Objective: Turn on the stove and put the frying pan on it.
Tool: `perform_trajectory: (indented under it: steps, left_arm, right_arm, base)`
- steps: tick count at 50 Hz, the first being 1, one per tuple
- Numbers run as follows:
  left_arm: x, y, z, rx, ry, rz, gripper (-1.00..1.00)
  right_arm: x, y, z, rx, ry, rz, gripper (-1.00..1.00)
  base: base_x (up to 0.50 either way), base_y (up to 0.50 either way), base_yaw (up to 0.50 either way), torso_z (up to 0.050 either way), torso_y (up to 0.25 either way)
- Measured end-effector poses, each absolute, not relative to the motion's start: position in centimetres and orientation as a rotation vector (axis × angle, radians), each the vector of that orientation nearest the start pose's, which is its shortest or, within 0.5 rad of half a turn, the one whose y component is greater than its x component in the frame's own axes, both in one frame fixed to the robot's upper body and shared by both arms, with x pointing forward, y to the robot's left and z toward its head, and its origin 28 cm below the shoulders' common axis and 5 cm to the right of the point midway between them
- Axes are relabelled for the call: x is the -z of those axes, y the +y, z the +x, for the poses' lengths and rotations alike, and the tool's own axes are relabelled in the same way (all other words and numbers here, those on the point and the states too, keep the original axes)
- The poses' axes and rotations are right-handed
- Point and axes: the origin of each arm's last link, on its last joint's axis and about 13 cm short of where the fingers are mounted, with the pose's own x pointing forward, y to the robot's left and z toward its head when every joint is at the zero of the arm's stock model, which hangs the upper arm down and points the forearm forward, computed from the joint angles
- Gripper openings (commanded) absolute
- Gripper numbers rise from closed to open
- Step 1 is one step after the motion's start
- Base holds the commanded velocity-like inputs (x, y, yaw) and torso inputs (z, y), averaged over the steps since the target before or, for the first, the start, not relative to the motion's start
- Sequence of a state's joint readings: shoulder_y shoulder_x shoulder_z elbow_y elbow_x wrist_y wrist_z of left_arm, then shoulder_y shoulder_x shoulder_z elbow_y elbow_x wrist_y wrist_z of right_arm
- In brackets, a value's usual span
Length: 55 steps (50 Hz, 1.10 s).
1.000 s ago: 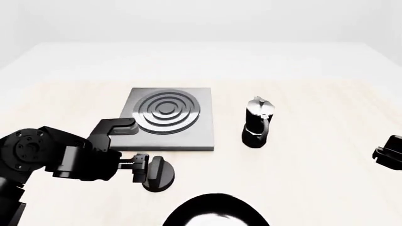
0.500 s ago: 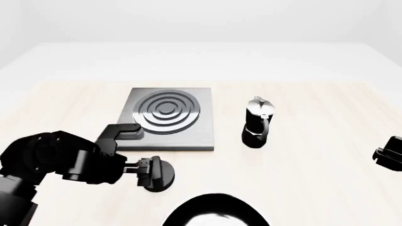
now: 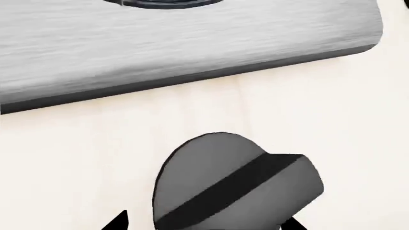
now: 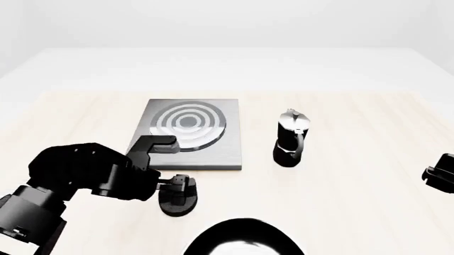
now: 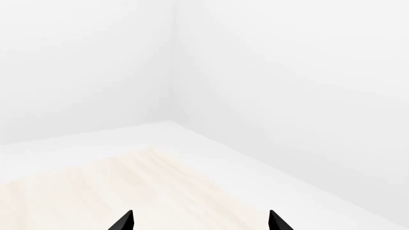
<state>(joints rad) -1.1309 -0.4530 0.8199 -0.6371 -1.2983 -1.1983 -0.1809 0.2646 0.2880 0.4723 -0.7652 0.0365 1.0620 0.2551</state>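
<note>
The stove [image 4: 212, 154] is a grey square slab with a ringed burner [image 4: 186, 125] whose rings look bright. Its black round-based knob [image 4: 177, 199] sits on the table in front of the slab and fills the lower middle of the left wrist view [image 3: 236, 187]. My left gripper [image 4: 175, 184] is down on the knob, with a fingertip showing on each side of it [image 3: 208, 221]. The frying pan [image 4: 245, 239] shows only as a black rim with a pale inside at the bottom edge; its handle is out of view. My right gripper [image 4: 439, 175] hangs open and empty at the far right [image 5: 199, 220].
A small black-and-silver moka pot [image 4: 291, 139] stands to the right of the stove. The stove's near edge [image 3: 191, 79] lies just beyond the knob. The pale wooden table [image 4: 354, 202] ends in white surroundings.
My left wrist has rolled and the arm has shifted right over the knob. The knob has turned with it. The burner rings have gone from dark grey to bright.
</note>
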Motion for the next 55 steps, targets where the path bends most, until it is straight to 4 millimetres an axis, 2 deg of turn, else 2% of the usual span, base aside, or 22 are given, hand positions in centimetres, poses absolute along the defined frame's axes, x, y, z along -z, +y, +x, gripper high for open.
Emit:
perform_trajectory:
  steps: [17,41,46,51,55]
  left_arm:
    - [-14.8,24.4,35.2,0.239,1.012,-0.095,1.00]
    - [-15.7,24.4,35.3,0.186,0.968,-0.128,1.00]
    - [-18.7,24.7,34.7,0.203,0.862,-0.117,1.00]
    - [-23.7,25.3,33.6,0.210,0.689,-0.121,1.00]
    - [-27.3,26.0,31.9,0.237,0.594,-0.101,1.00]
  right_arm:
    - [-17.3,-22.1,18.7,0.751,-0.060,-0.119,1.00]
    - [-17.5,-22.0,18.7,0.748,-0.063,-0.121,1.00]
    - [-17.6,-22.0,18.8,0.745,-0.062,-0.124,1.00]
    - [-17.5,-21.9,18.8,0.739,-0.060,-0.126,1.00]
    - [-17.5,-21.7,18.9,0.731,-0.057,-0.126,1.00]
  base:
    - [0.00,0.00,0.00,0.000,0.000]
    - [0.00,0.00,0.00,0.000,0.000]
    - [0.00,0.00,0.00,0.000,0.000]
    - [0.00,0.00,0.00,0.000,0.000]
    - [0.00,0.00,0.00,0.000,0.000]
